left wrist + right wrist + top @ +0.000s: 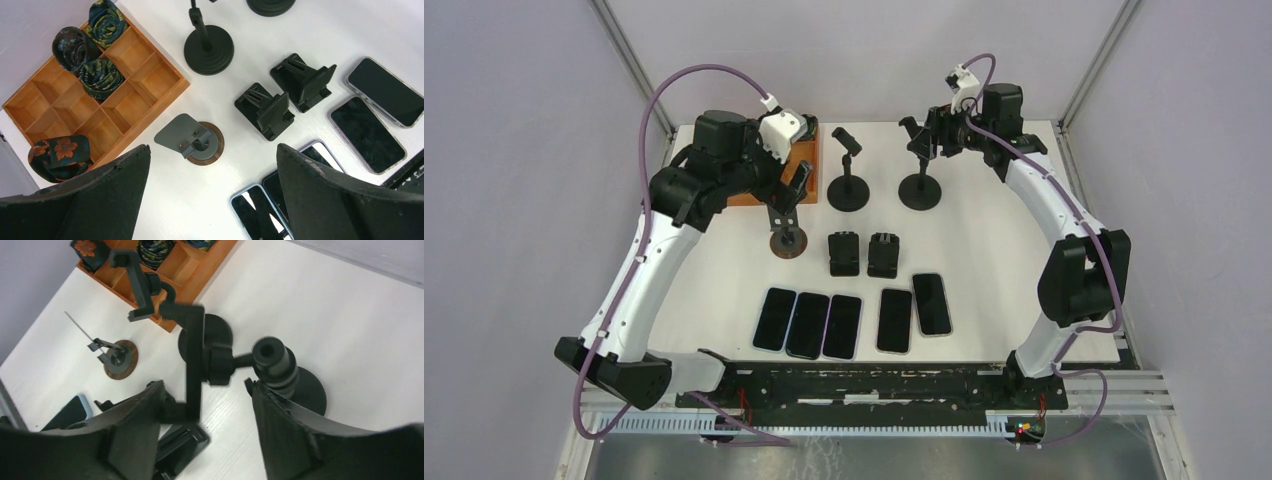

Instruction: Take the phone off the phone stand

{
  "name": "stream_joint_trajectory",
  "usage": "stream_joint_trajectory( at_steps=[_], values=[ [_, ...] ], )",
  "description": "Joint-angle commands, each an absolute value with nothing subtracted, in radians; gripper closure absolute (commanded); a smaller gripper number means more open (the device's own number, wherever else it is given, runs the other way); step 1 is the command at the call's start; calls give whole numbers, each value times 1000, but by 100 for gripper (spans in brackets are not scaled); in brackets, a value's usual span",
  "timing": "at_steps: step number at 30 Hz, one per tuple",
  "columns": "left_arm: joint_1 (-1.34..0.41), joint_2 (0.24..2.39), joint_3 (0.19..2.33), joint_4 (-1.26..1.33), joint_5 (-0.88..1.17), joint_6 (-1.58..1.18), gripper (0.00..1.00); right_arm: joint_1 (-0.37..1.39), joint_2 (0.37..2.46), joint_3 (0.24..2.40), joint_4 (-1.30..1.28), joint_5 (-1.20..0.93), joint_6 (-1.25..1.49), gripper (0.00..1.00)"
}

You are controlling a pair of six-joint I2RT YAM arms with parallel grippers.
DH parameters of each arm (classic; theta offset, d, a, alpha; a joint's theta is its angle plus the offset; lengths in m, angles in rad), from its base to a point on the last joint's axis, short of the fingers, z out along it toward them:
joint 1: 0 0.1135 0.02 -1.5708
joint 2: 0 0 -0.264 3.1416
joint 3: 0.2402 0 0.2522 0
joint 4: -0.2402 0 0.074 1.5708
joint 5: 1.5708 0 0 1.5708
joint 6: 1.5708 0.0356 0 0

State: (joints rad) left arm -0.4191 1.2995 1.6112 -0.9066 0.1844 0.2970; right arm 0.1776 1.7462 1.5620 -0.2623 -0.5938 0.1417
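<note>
Phones (pixel 842 325): five, all lying flat and face up in a row along the near edge of the worktop (pixel 994 250), the left three packed side by side; none sits on any stand in view, so the removal reads as already done. Stands: two clamp stands on round bases toward the far edge, namely the right clamp stand (pixel 194 365) and the left clamp stand (pixel 849 190); two folding stands (pixel 864 254) mid-worktop; one wood-base stand (pixel 192 140) just beside the wooden tray (pixel 125 75) at the far left corner. All are empty. Right gripper (pixel 205 390): jaws apart, straddling the empty clamp head of the right clamp stand and gripping nothing. Left gripper (pixel 212 150): jaws fully apart, empty, hanging above the wood-base stand. Hazards, as judged: the right jaws enclose the clamp head closely, so a slanted withdrawal could catch it and tip the stand onto its neighbour; a drop by the left arm would strike the wood-base stand's plate; any low sweep toward the near edge could push the crowded phones off the worktop.
</note>
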Motion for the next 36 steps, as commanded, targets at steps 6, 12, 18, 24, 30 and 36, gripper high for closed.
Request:
stream_joint_trajectory(
  at_steps=[6,12,18,24,30,36],
  values=[
    [-347,1330,1663,-867,207,239,0,162,1651,1580,-317,-424,34,2],
    [-331,1338,1680,-878,204,251,0,154,1539,1587,-392,-360,8,2],
    [-201,1317,1579,-800,257,252,0,154,1293,1331,-303,-249,70,2],
    [-113,1300,1343,-648,233,283,0,151,1071,993,-191,29,112,2],
    [-68,1278,1063,-399,210,285,0,150,928,625,-13,384,155,2],
    [-52,1251,798,-137,246,325,0,151,786,218,403,604,-14,2]
  ],
)
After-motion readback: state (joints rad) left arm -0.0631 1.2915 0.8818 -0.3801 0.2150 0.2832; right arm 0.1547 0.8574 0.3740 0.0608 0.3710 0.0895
